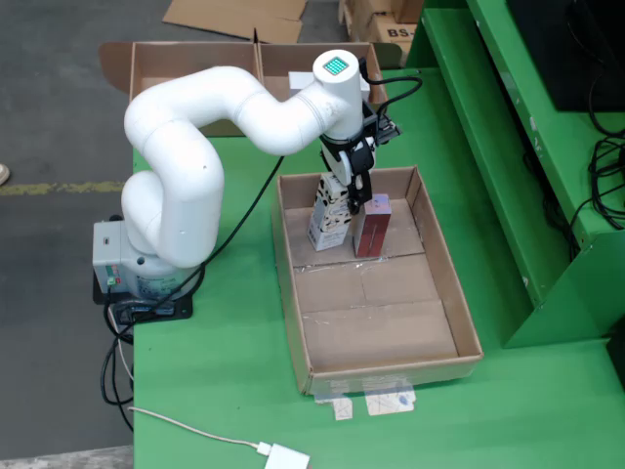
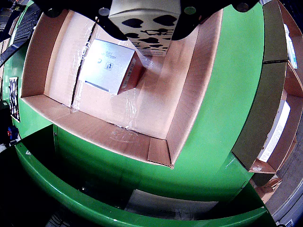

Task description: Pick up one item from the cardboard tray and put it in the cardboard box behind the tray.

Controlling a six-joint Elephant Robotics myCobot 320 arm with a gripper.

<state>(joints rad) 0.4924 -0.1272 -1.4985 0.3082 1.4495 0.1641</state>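
Note:
A cardboard tray (image 1: 444,283) lies on the green table. Two cartons stand at its far end: a white carton with black patches (image 1: 329,223) and a red carton (image 1: 372,227) beside it. My gripper (image 1: 345,193) is at the top of the white patched carton with a finger on each side of it. In the wrist view the patched carton (image 2: 147,21) fills the gap between the fingers (image 2: 106,23), and the red carton's silver top (image 2: 106,66) sits to its left. I cannot tell whether the carton is off the tray floor. The cardboard box (image 1: 195,66) stands behind the tray.
A green shelf frame (image 1: 527,147) rises along the right of the table. A black cable (image 1: 249,210) runs from the arm to its base (image 1: 137,269). A white adapter (image 1: 285,457) lies at the front edge. The box wall (image 2: 267,109) shows at the right of the wrist view.

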